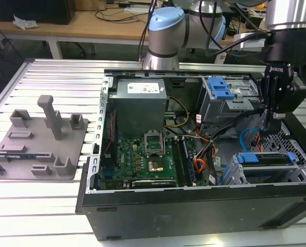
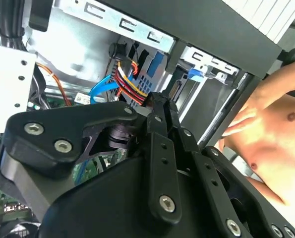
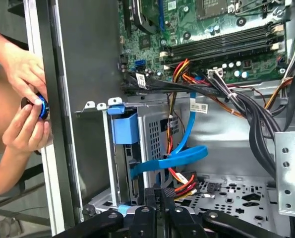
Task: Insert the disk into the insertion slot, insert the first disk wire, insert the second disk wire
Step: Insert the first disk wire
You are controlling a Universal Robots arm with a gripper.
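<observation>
Nearest the lens in both wrist views is the black linkage of the gripper. Its jaws are drawn together on the small dark plug that ends the first disk wire, a bundle of red, orange and yellow strands. The second disk wire loops in bright blue just beside that bundle, apart from the jaws, and crosses in front of the perforated grey wall of the insertion slot.

In the exterior view the gripper hangs inside the open computer case, towards the exterior view's right, over the perforated floor. The disk sits in its blue carrier inside the low cage there (the cage's wall stands just at the disk's side). The red strands and the blue cable rise between the cage and the gripper. The motherboard lies in the near left part of the case. A grey fixture rests on the ribbed metal table, well apart, to the exterior view's left.

A person's hands are at the outer edge of the case wall in the first wrist view, fingers pinched on a small blue-and-black object whose kind cannot be told.
</observation>
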